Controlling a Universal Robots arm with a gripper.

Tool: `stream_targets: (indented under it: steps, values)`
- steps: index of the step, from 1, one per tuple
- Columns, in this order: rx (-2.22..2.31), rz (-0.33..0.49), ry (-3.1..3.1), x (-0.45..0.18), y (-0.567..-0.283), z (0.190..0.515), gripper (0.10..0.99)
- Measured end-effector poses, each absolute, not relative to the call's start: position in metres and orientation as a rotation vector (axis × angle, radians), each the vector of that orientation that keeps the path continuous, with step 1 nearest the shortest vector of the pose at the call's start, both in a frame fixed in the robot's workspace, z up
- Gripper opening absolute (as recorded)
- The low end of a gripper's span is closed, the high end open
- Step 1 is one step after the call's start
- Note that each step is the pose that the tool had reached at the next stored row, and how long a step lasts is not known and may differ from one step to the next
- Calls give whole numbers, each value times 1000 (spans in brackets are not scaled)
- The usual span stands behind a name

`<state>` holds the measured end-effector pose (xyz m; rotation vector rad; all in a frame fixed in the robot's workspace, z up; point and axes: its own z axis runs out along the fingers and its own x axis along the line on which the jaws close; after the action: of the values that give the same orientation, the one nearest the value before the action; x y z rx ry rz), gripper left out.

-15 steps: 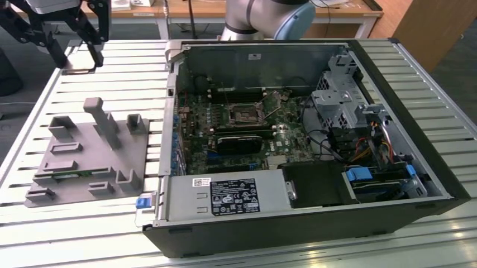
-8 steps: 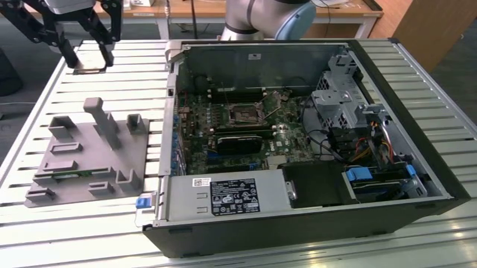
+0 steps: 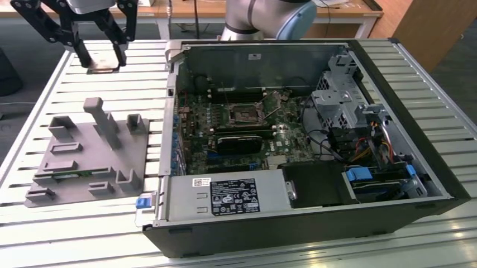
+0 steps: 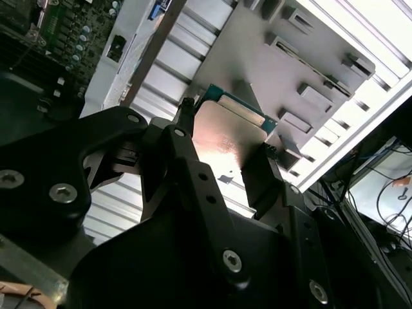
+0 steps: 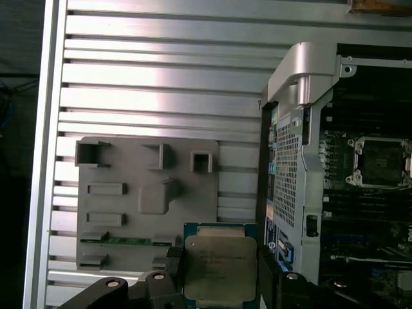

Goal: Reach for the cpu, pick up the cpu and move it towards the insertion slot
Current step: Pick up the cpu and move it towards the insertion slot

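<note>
The gripper has its jaws pinched on two opposite edges of the cpu, which hangs flat between them, silvery face showing in both wrist views. It is lifted off the slatted table, above and apart from the grey fixture plate. In the exterior view the insertion slot lies at about four o'clock from the gripper, inside the open computer case, well apart, past the case's near wall.
</note>
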<state>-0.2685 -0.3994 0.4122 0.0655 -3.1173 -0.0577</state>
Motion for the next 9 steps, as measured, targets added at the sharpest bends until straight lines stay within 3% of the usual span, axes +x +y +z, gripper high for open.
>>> stream_targets:
  steps: [9]
  values:
    - [66,-58,-3117,-250,-399,412,545]
